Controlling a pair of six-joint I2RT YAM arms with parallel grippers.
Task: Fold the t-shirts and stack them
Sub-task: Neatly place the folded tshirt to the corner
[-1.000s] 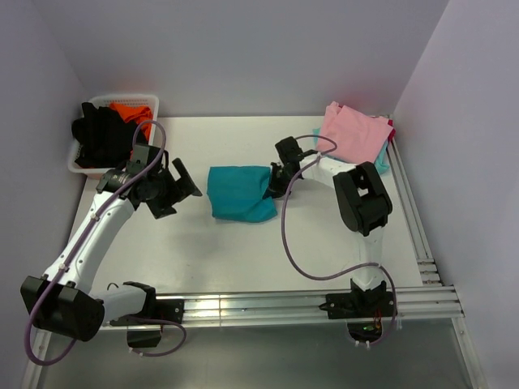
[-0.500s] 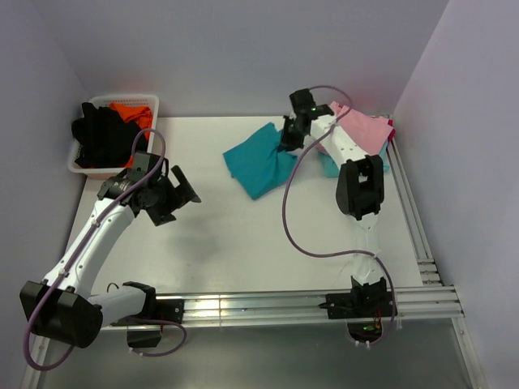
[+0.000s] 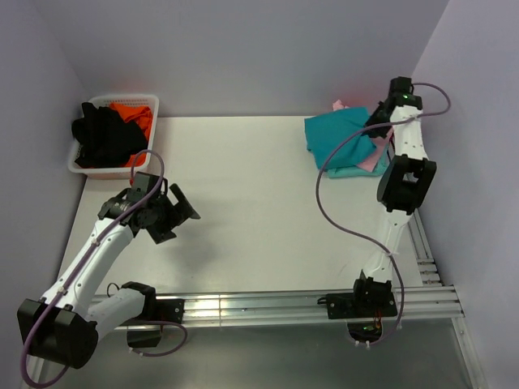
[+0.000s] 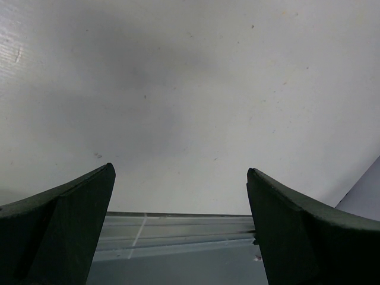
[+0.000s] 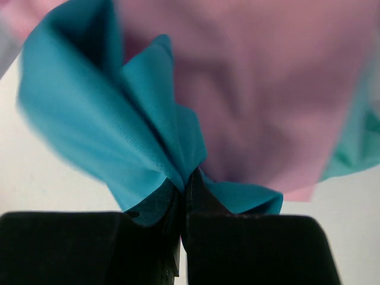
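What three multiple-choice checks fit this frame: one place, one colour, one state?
1. Teal t-shirt is: A. mid-table B. at the far right, over the folded stack C. by the arm bases
2. Folded shirt behind it in the right wrist view: A. pink B. orange C. black
3. Left gripper: A. shut on cloth B. open, empty C. out of view

B: top view shows it held there by the right gripper.
A: pink t-shirt fills that view.
B: fingers spread over the table.

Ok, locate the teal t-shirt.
Top view: the teal t-shirt lies at the far right, over the pink t-shirt, pinched in the right gripper.
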